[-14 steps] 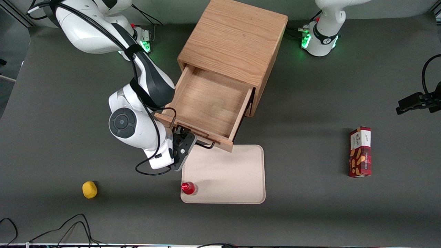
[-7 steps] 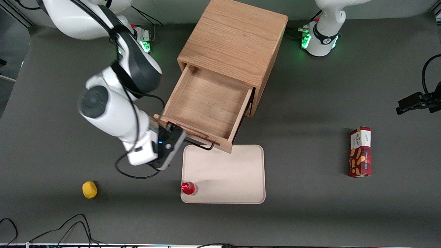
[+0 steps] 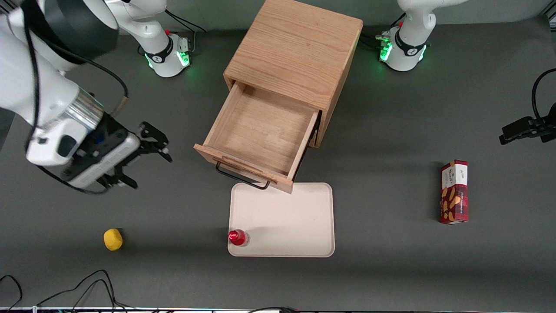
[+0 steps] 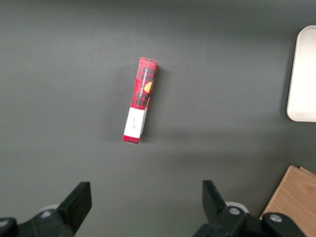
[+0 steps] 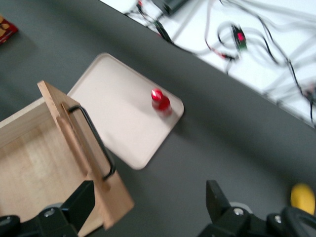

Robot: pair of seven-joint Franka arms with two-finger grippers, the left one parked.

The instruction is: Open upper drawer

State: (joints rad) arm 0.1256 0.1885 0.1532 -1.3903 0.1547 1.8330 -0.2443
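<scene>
Upper drawer (image 3: 262,134) pulled well out of oak cabinet (image 3: 295,52), tray empty, front hanging over beige tray (image 3: 282,221) edge. Pincer (image 3: 143,161) wide, holding nothing, above bare tabletop (image 3: 391,261), well apart from black bar handle (image 3: 241,176), toward working arm's end. Task looks done.

The table holds 1 wooden cabinet (image 3: 295,52) with 1 drawer (image 3: 260,130) pulled out, carrying 1 black handle (image 3: 241,176). Just in front of the cabinet lies 1 cream tray (image 3: 286,217), and on the tray stands 1 red bottle (image 3: 237,237). Toward the parked arm's end, well apart from the cabinet, lies 1 red box (image 3: 454,191). Toward the working arm's end sits 1 yellow lump (image 3: 113,239), and 1 gripper (image 3: 145,161), fingers spread, hangs beside the cabinet.
</scene>
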